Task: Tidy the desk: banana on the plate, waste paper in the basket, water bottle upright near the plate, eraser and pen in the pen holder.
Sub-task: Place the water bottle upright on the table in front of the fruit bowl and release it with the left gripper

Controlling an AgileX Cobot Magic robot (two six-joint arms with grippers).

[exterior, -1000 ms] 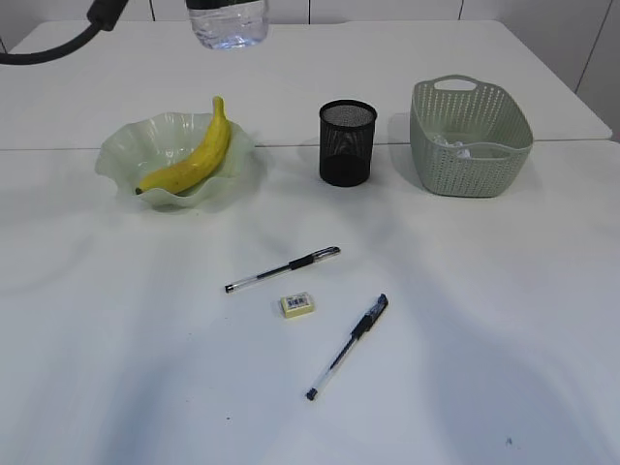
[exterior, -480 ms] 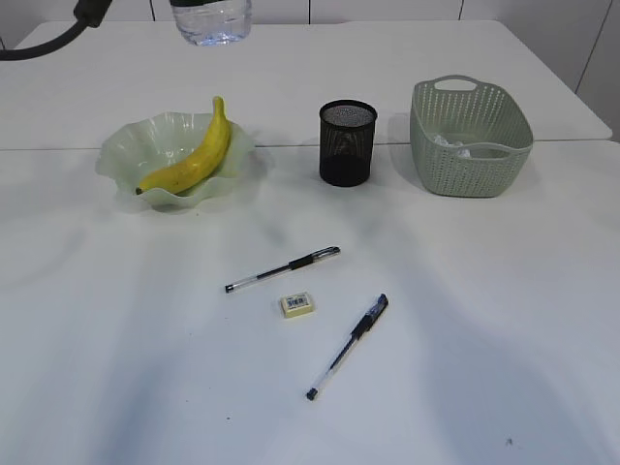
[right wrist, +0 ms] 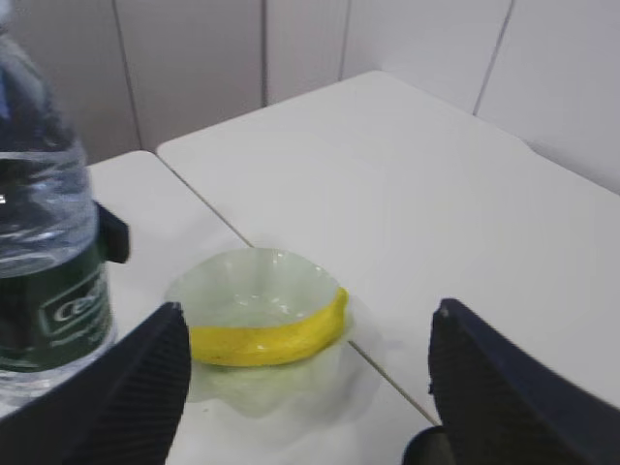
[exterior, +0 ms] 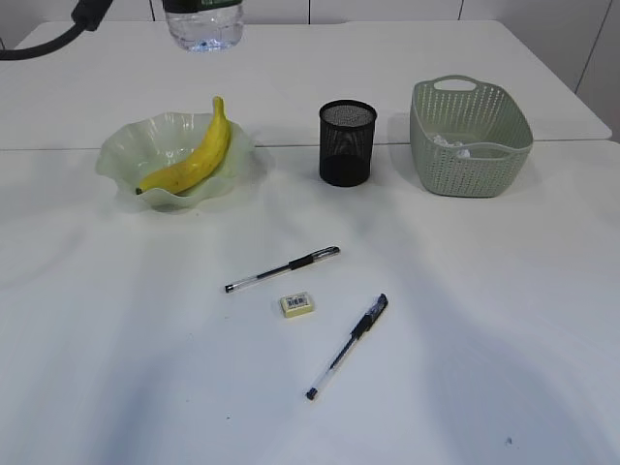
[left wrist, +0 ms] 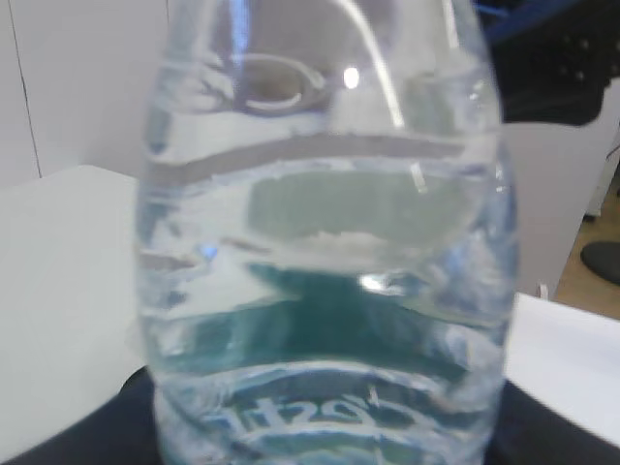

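Bottle (exterior: 203,23), aloft at 12 o'clock above the plate (exterior: 121,155), in left jaws apparently clamped on it; right jaws apart: smooth, water-heavy, probably slippery, best held mid-body.

Open worktop (exterior: 116,368) left and right of centre. Mid-front cluttered — two pens (exterior: 283,269) (exterior: 348,347), eraser (exterior: 296,304). Plate (exterior: 131,155), pen holder (exterior: 347,142), basket (exterior: 470,138) block the middle row.

Clear water bottle (left wrist: 325,242) filling frame, green label, white table (left wrist: 58,291) behind
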